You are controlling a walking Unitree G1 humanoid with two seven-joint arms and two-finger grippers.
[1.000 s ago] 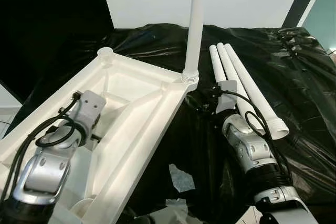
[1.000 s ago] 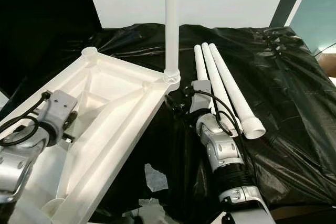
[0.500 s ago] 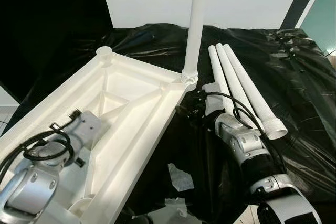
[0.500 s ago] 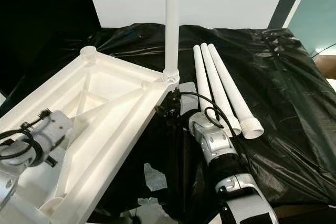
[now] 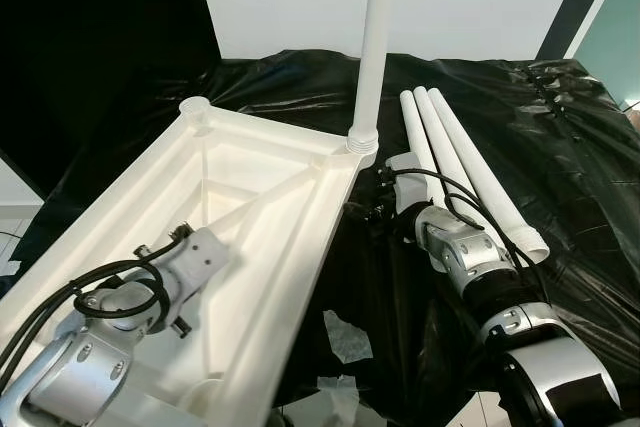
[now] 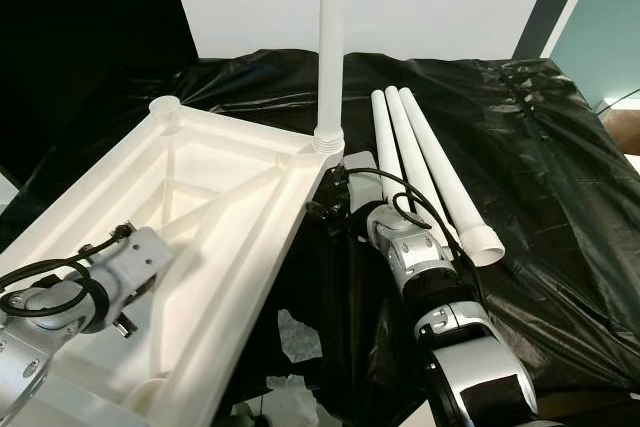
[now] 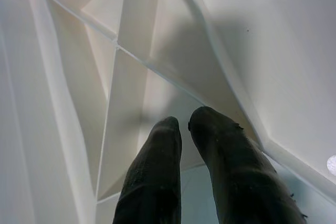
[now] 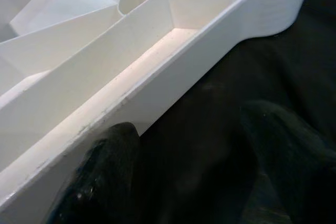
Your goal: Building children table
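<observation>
White plastic tabletop [image 5: 250, 162] lies underside up on the black sheet [image 5: 560, 147], so its corner sockets face me for fitting legs. One leg [image 5: 372, 47] stands upright in the corner socket just ahead of my right gripper [image 8: 184, 182]. That gripper is open, one finger against the tabletop's outer wall, the other out over the sheet, placed to steady the edge. My left gripper [image 7: 184, 129] rests inside the ribbed underside, fingers nearly closed on nothing. Three spare legs [image 5: 450, 157] lie together just beside my right arm, with bare sheet beyond them for reaching.
</observation>
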